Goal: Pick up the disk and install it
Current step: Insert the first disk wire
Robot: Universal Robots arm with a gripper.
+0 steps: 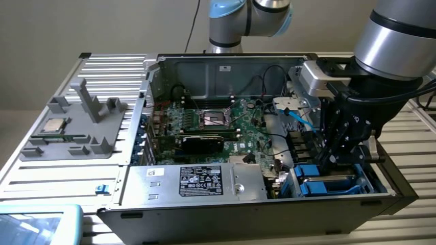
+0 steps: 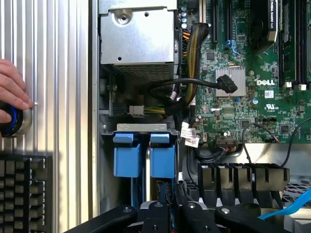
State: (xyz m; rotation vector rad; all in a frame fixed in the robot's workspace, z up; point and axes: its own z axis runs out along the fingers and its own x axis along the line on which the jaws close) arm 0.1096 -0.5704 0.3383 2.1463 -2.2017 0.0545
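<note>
While the arm reached down into the open case [image 1: 204,66], its gripper [image 1: 340,158] stood over the drive bay [image 1: 327,186] at the exterior view's right, its jaws nearly closed. Whether they gripped anything could not be told. The disk [image 2: 158,158] sat upright in the bay by its blue bracket, beside a second blue carrier [image 2: 125,155], just under the gripper. A hand [image 2: 12,92] rested on a round knob [image 2: 17,122] above a keyboard [image 2: 24,189].
</note>
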